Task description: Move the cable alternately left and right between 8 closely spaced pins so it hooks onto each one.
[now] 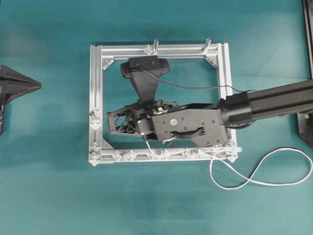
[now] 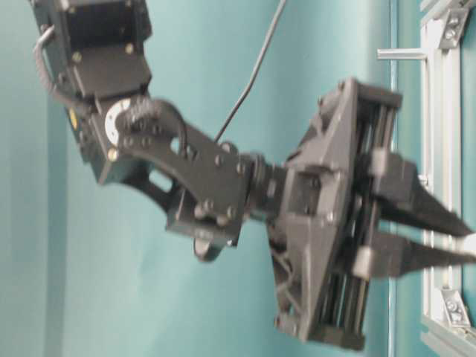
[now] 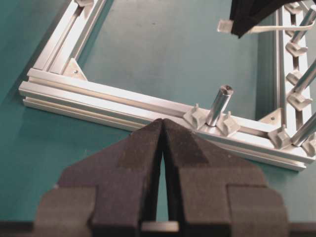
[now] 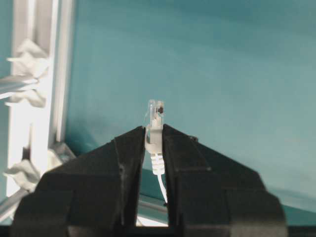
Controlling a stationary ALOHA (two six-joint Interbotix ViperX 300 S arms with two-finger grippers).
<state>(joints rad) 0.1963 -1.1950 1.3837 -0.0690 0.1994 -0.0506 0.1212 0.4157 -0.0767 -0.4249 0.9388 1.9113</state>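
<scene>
The right tool (image 4: 156, 140), clamped on the plug end of the white cable (image 4: 155, 129), hovers over the open space inside the frame, cable trailing lower right.

place: robot lab | teal bench (image 1: 49, 196), alu frame (image 1: 96, 98), webcam (image 1: 145, 66)

No text, label, brand, number or sign is legible anywhere.
</scene>
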